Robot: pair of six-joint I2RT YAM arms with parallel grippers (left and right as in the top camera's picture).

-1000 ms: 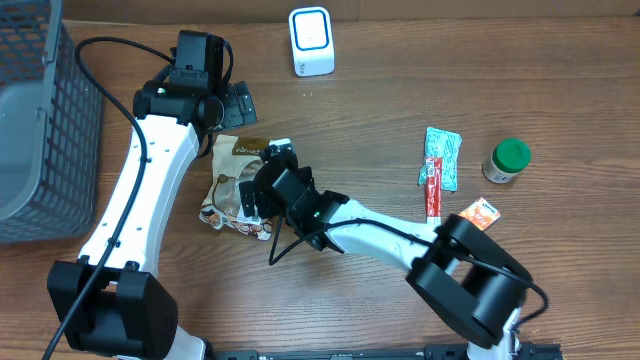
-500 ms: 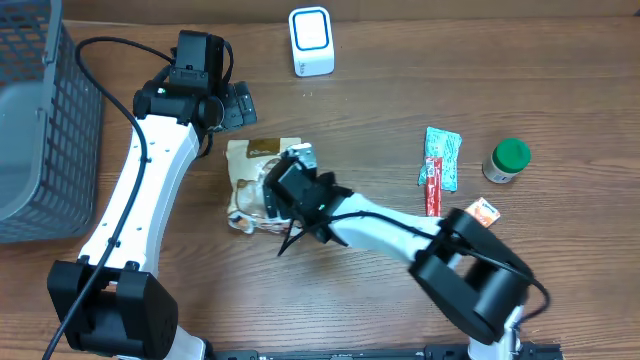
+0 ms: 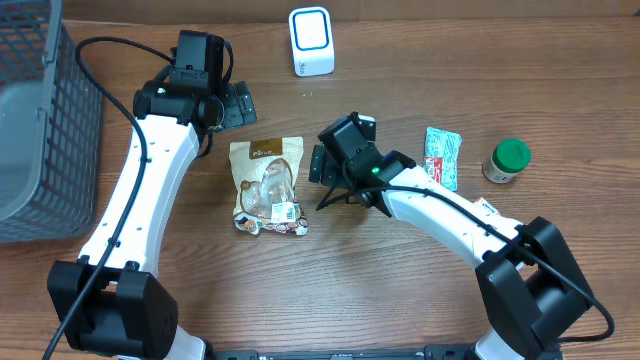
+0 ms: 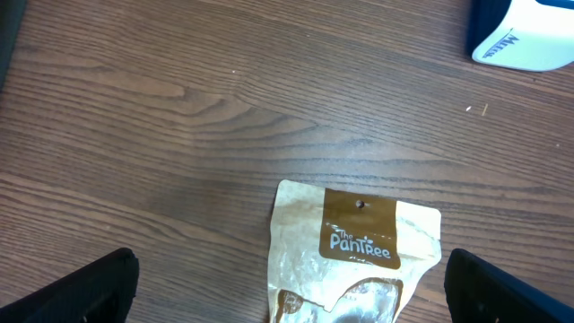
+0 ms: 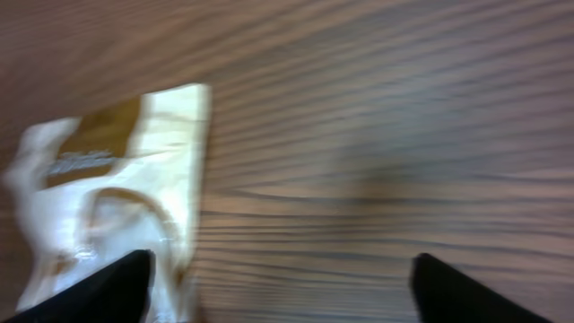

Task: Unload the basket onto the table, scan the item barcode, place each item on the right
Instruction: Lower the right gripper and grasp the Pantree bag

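Note:
The item, a tan "Pantree" snack pouch (image 3: 266,185), lies flat on the wooden table with a small white label (image 3: 288,211) near its lower end. Its brown header (image 4: 360,236) shows in the left wrist view, and its edge (image 5: 108,193) is blurred in the right wrist view. The white barcode scanner (image 3: 311,41) stands at the back edge, its corner (image 4: 527,36) visible from the left wrist. My left gripper (image 3: 234,104) hovers open above the pouch's top end (image 4: 287,287). To the right of the pouch my right gripper (image 3: 320,165) is open and empty (image 5: 282,287).
A grey mesh basket (image 3: 40,130) fills the left edge. A teal packet (image 3: 442,155), a red stick pack (image 3: 433,192), an orange packet (image 3: 486,209) and a green-lidded jar (image 3: 507,160) lie at the right.
My right gripper has let go of the pouch and swung up and to the right, away from it. The pouch now lies straightened and flat. The left arm has not moved.

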